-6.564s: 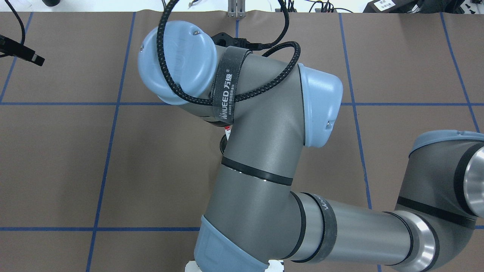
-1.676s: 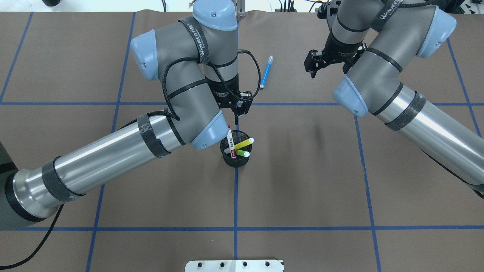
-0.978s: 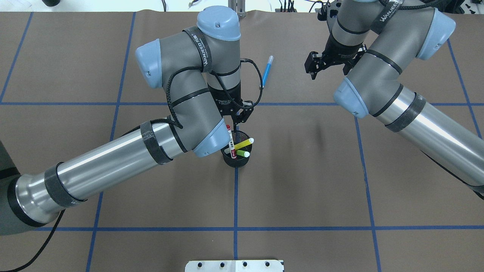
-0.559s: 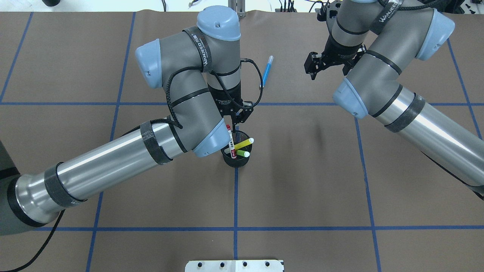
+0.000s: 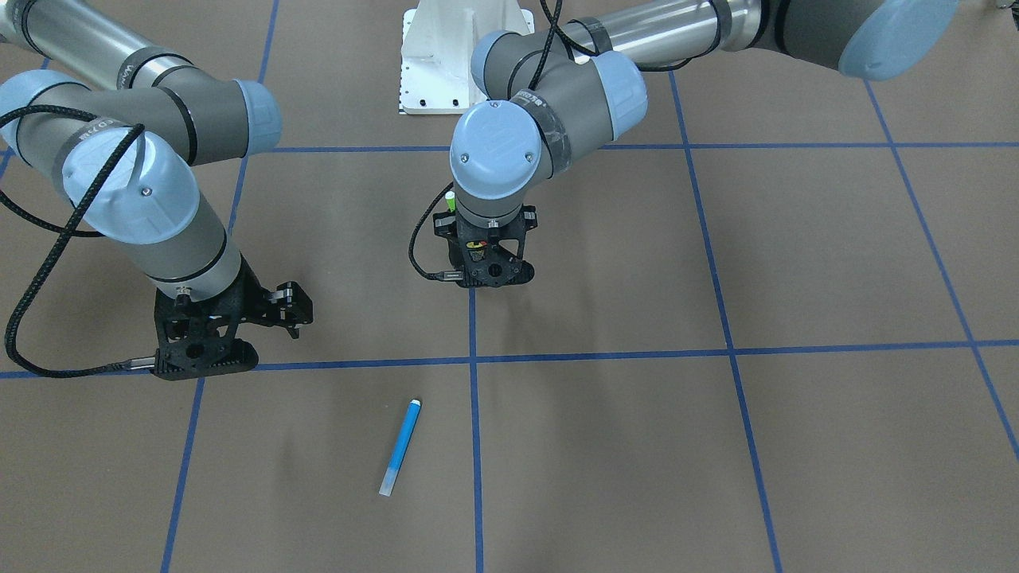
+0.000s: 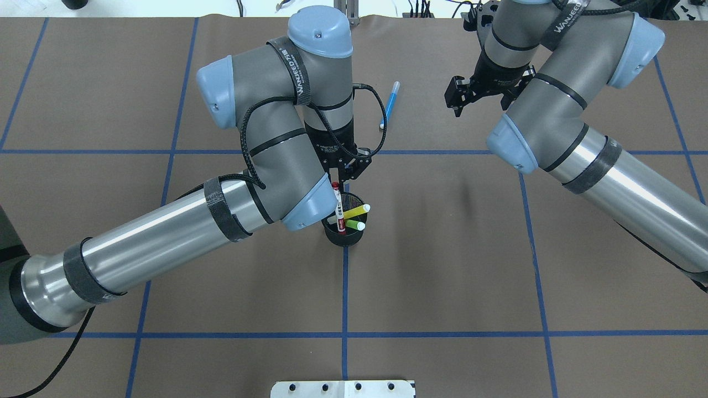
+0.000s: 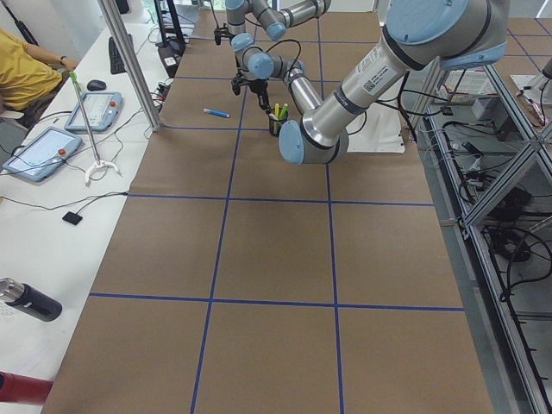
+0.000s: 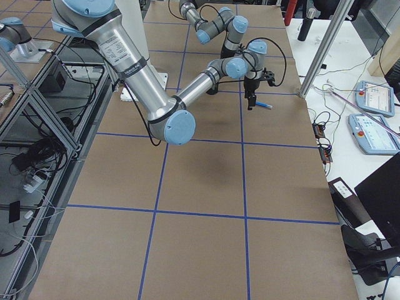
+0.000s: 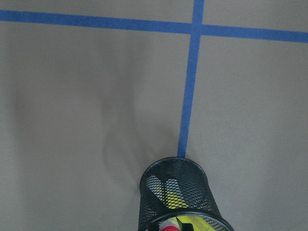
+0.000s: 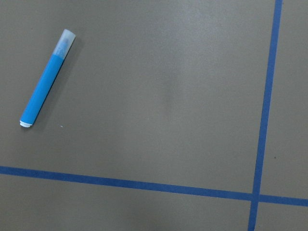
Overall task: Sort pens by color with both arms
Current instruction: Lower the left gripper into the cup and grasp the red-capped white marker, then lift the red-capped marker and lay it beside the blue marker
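Tabletop (image 6: 442, 249) shows one blue pen (image 6: 390, 103), three pens (image 6: 354, 211) in one cup (image 6: 344, 237).

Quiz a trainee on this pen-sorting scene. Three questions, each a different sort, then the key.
1. Multiple choice: which pen lies loose on the table?
A. the orange pen
B. the blue pen
C. the black pen
2. True or false: the yellow pen and the green pen both sit in the mesh cup.
3. Short answer: which gripper is nearest the mesh cup?

Key
1. B
2. True
3. The left gripper, just beyond the cup's far rim in the overhead view.
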You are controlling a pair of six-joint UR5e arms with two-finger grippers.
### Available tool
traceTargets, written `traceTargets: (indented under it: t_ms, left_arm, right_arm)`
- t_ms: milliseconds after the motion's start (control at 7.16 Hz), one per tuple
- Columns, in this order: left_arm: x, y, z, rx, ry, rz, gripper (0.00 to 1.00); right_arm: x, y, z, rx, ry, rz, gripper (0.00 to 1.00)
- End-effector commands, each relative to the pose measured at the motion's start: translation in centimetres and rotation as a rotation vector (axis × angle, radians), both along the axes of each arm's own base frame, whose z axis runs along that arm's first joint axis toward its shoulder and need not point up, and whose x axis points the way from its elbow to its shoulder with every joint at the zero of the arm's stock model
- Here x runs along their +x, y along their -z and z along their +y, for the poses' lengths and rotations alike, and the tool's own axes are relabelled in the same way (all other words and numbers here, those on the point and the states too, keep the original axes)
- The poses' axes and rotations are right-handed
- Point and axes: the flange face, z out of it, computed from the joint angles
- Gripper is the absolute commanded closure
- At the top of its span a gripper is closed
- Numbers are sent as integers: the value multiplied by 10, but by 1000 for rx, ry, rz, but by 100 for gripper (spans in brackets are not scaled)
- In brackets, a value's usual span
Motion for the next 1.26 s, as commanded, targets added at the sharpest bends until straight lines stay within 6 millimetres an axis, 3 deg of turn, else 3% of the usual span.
traceTargets:
  t_ms: [0, 419, 838, 1117]
  left_arm:
    - [-17, 21, 5, 33, 12, 36, 99]
    - [-85, 43, 8, 108, 71, 125, 100]
    - [-159, 83, 4, 229, 174, 203, 100]
    - [-173, 74, -1, 355, 259, 253, 100]
  right_arm:
    - [0, 2, 0, 2, 1, -3, 1]
    - [0, 2, 0, 3, 0, -2, 1]
    - [0, 1, 0, 1, 1, -2, 1]
    - [2, 0, -1, -1, 0, -3, 1]
